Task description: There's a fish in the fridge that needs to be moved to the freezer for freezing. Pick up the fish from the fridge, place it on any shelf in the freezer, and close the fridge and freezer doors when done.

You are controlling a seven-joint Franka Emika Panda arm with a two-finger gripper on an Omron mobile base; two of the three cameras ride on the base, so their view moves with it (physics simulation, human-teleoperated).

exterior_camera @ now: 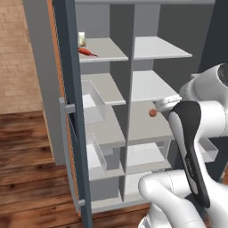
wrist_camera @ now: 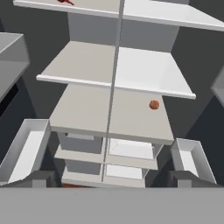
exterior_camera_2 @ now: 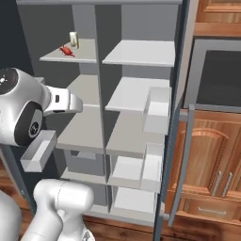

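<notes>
both base views look forward and down from close behind the arm [exterior_camera: 191, 147], sharing the open shelves [exterior_camera_2: 136, 94]; the hand view faces them head-on.

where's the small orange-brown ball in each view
Left base view: the ball lies on the third shelf down, right column, beside the white arm.
Right base view: not in it.
Hand view: the ball sits right of centre on that shelf.
Shared landmark: the central divider.
</notes>
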